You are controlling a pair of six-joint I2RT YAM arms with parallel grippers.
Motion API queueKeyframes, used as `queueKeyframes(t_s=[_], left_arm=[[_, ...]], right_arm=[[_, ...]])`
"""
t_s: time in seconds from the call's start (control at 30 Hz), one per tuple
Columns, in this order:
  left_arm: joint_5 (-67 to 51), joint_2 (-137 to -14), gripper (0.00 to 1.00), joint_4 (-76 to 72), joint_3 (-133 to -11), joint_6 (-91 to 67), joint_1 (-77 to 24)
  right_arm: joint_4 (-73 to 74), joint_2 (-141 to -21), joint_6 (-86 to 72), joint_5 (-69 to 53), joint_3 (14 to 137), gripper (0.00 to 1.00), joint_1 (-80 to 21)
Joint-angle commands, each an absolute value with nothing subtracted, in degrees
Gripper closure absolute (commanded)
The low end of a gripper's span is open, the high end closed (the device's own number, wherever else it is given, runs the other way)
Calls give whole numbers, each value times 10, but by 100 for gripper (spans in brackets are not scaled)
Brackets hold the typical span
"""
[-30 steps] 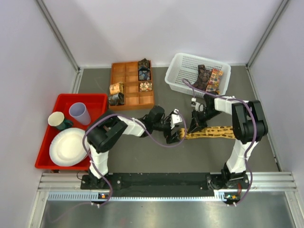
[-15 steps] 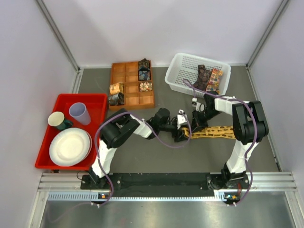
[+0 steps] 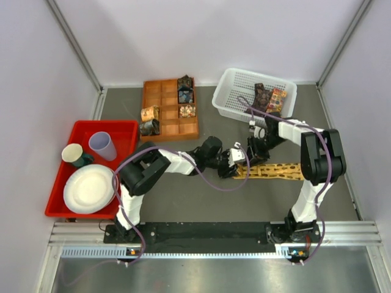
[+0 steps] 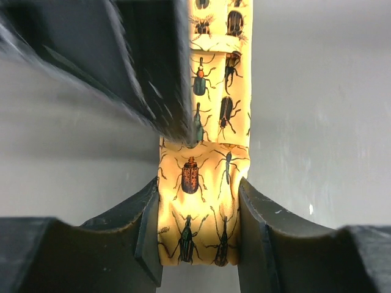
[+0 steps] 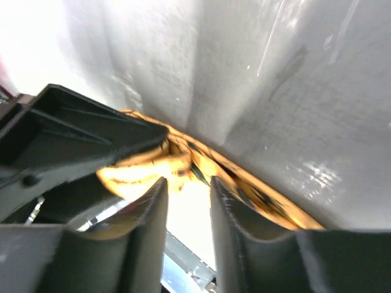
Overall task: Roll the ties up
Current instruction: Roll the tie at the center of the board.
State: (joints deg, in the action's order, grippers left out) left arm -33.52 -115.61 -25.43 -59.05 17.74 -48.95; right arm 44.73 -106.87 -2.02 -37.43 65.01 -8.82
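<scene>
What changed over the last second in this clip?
The left tool swung right to the yellow tie and now grips its end. The right tool stayed at the tie, just beyond it. The white basket, the compartment tray and the rolled ties did not move.

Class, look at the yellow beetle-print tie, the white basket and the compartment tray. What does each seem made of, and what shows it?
The yellow tie looks like printed woven fabric, smooth and softly creased; the fibre is unclear. The white basket looks like moulded plastic, given its regular mesh walls. The compartment tray seems matte wood, possibly plastic.
</scene>
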Motion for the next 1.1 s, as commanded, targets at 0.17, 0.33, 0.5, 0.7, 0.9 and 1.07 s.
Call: queueKeyframes(t_s=[0.17,0.33,0.5,0.7,0.9,1.07], left_arm=[[-224,-1140,73,73,-626,285,-492],[-197,-1156,66,109,-652,287,-506],[-178,-1166,61,128,-665,296,-520],[-163,-1173,58,136,-677,293,-532],[-158,-1183,53,140,-682,288,-537],[-156,-1194,44,142,-693,272,-537]], right_arm=[[497,-1024,18,-525,666,55,-59],[454,-1027,-28,-555,642,52,-76],[430,-1057,-32,-540,642,53,-104],[410,-1084,-30,-516,633,60,-127],[405,-1094,-23,-496,625,89,-127],[421,-1102,-10,-463,633,100,-127]])
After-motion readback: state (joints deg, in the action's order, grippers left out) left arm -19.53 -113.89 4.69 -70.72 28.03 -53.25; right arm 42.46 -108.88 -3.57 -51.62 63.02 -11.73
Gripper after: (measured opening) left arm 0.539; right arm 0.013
